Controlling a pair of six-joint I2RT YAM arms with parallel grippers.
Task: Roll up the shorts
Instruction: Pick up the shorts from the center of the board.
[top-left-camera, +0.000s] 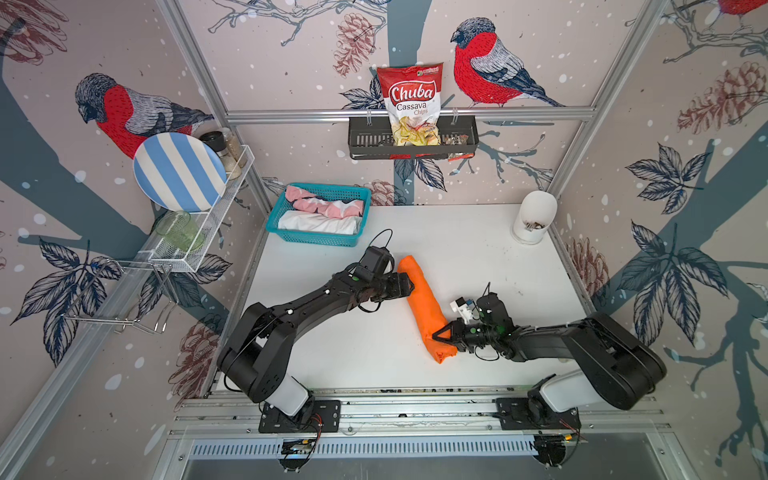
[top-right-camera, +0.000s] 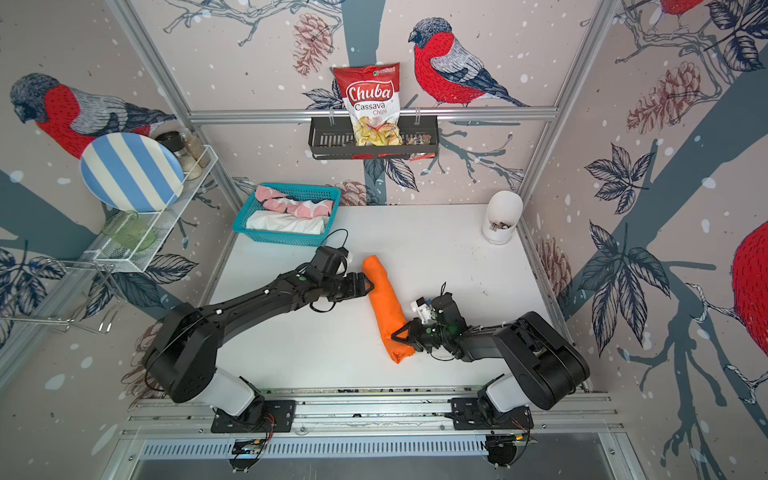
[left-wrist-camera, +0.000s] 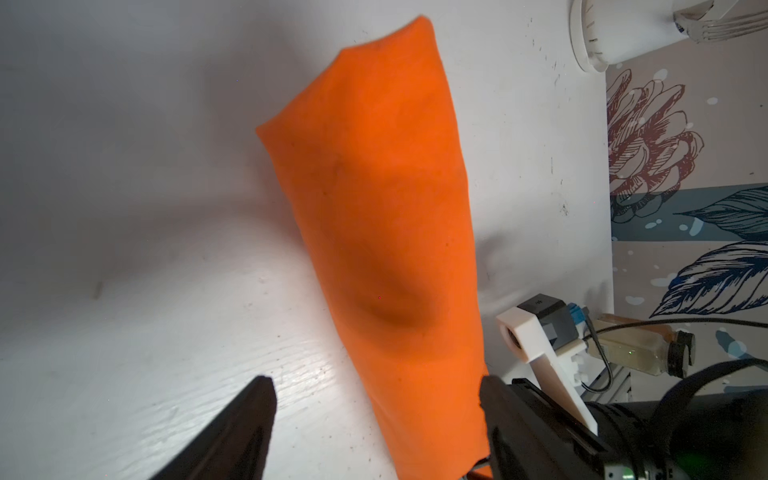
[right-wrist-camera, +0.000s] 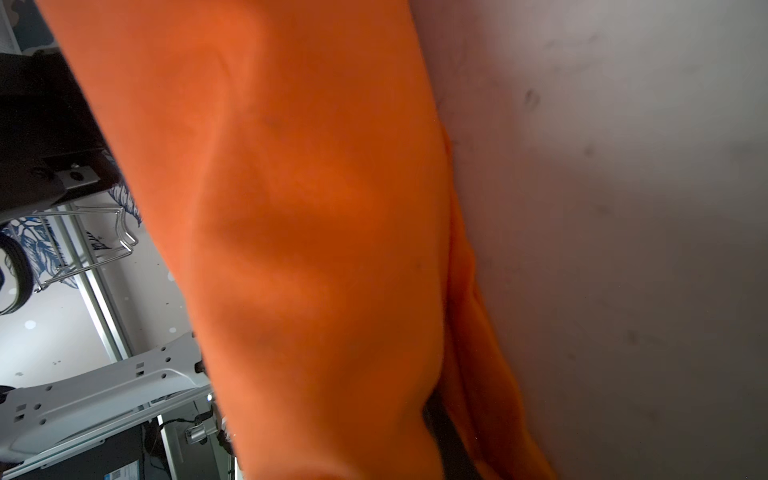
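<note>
The orange shorts (top-left-camera: 419, 297) lie rolled on the table (top-left-camera: 478, 257). The right gripper (top-left-camera: 437, 336) is clamped on the near end, and the left gripper (top-left-camera: 409, 286) stands wide open above the far part, holding nothing. The left jaws should close squarely across all layers.
</note>
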